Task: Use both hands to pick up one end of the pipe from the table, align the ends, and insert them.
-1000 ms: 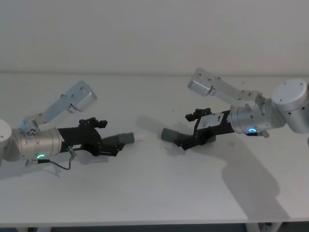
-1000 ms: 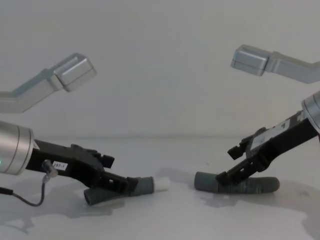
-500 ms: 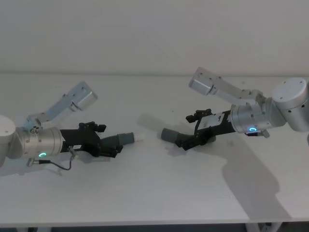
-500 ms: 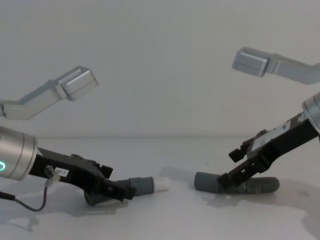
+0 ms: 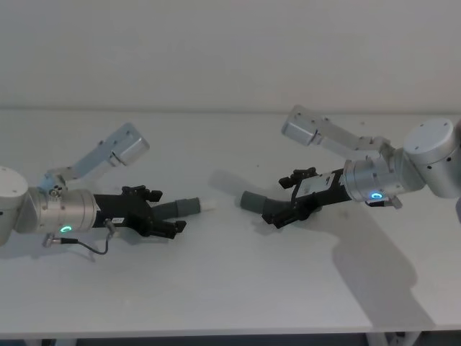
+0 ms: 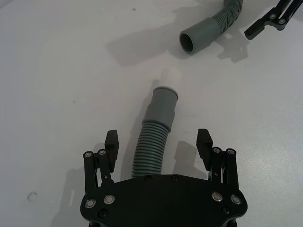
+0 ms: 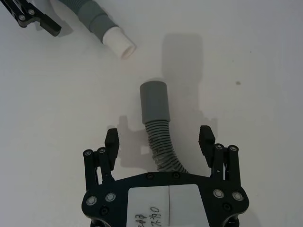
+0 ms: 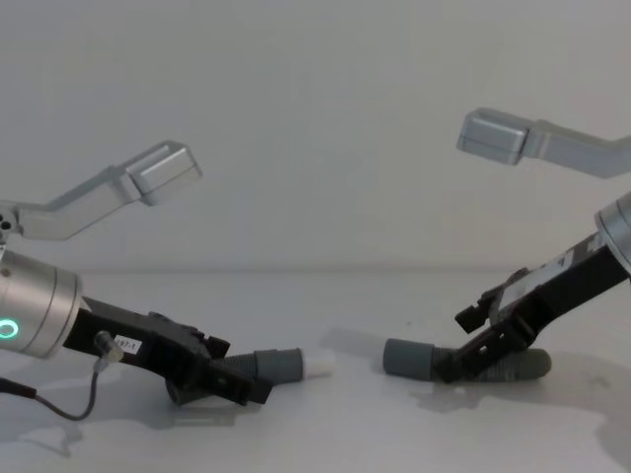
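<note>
Black plastic left claw (image 6: pixel 157 138) and right claw (image 7: pixel 159 134) gape wide, empty, each straddling a dark-grey corrugated hose (image 6: pixel 161 111) on the white worktop (image 6: pixel 57 94) to grip it.

Counter (image 5: pixel 230 288): matt white. Left pipe (image 5: pixel 184 207) & right pipe (image 5: pixel 252 201): ribbed grey plastic, smooth-cuffed. Left gripper (image 6: pixel 158 139), right gripper (image 7: pixel 159 135): black plastic.

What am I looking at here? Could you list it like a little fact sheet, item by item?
Left end effector: open, straddling the white-tipped hose
Right end effector: open, straddling the plain-cuffed hose
Hoses: both resting on the table
Cuffs: facing each other, apart, not joined
</note>
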